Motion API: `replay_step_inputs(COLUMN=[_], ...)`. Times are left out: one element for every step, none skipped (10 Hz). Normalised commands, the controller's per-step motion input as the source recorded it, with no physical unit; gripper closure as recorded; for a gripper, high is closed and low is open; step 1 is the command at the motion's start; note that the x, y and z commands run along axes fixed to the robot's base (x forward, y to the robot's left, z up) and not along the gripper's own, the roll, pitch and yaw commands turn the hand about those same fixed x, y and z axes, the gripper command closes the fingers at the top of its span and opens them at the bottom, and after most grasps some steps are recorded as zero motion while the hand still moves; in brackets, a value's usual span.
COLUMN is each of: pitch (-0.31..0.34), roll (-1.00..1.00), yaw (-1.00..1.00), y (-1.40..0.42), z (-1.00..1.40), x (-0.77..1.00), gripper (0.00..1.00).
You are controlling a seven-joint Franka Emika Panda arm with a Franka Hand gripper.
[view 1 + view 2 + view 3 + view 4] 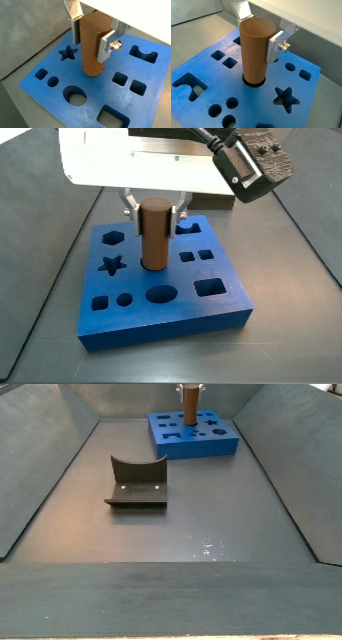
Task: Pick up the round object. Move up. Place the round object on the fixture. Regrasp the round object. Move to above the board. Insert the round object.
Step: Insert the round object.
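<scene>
- Gripper [91,31] sits directly above the middle of the board [73,107], its two flat silver fingers [105,48] pressed against opposite sides of the round object [93,47], clamped on its upper part.
- Held that way, the round object [256,52] stands upright, a brown-orange cylinder with a flat top face; its bottom end meets the blue surface at a round hole, and a dark ring of that hole shows around its foot in a wrist view. How far down it sits in the hole I cannot tell.
- From a side view the peg [152,231] rises from the board [201,313] just behind a large oval hole, with the star hole [114,263] to one side of it and two small square holes to the other.
- Around the peg the board also shows a hexagon hole, a larger rectangular hole near the front edge, and a crown-shaped cutout near the back.
- Across the room, the fixture [136,482] stands on the grey floor well apart from the board [201,442], nearer that camera, its curved notch bare.
- Peg and fingers [189,390] are only just visible at the top edge of that far side view.
</scene>
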Motion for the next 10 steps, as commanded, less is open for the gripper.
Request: replay_step_inputs(pitch=[0.077,0.0,0.0,0.006,0.0,-0.04,-0.006,-0.349,-0.654,-0.631], roll=[0.07,0.0,0.0,0.15,0.39,0.1,0.03,0.0,0.01,0.02], yaw=[0.11,0.06,0.05,0.17,0.34,0.0,0.0,0.0,0.0,0.0], y=[0.14,0.0,0.0,0.0,-0.02,-0.05,0.0,0.0,0.0,0.0], z=[-0.08,0.0,0.0,0.0,0.0,0.0,0.0,-0.29,-0.63,-0.64], x=[0.0,0.0,0.0,0.0,-0.04,0.0,0.0,-0.1,-0.19,-0.18], gripper=[1.0,1.0,1.0,1.0,1.0,1.0,1.0,1.0,1.0,1.0])
